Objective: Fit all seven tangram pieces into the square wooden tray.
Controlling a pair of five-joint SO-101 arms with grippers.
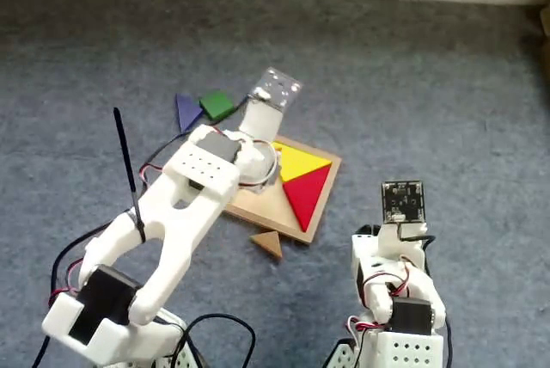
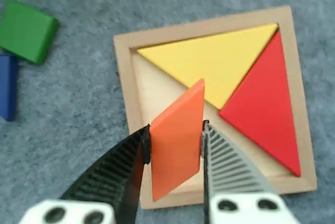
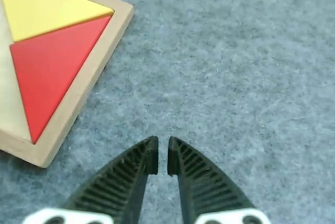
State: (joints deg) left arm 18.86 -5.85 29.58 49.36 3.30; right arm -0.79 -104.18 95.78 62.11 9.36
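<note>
The square wooden tray [image 1: 320, 213] lies mid-table with a yellow triangle [image 1: 301, 162] and a red triangle [image 1: 308, 192] seated in it. My left gripper [image 2: 176, 127] hovers over the tray's [image 2: 123, 93] bare wooden part, shut on an orange parallelogram [image 2: 176, 140] held flat. The yellow triangle [image 2: 214, 62] and red triangle [image 2: 264, 103] lie just beyond it. My right gripper [image 3: 162, 156] is shut with nothing in it, above carpet beside the tray's corner [image 3: 78, 98].
A green square [image 1: 217, 107] and a blue triangle [image 1: 186, 111] lie on the grey carpet behind the tray. A small orange-brown triangle [image 1: 268, 242] sits at the tray's front edge. The right arm [image 1: 395, 256] stands to the tray's right.
</note>
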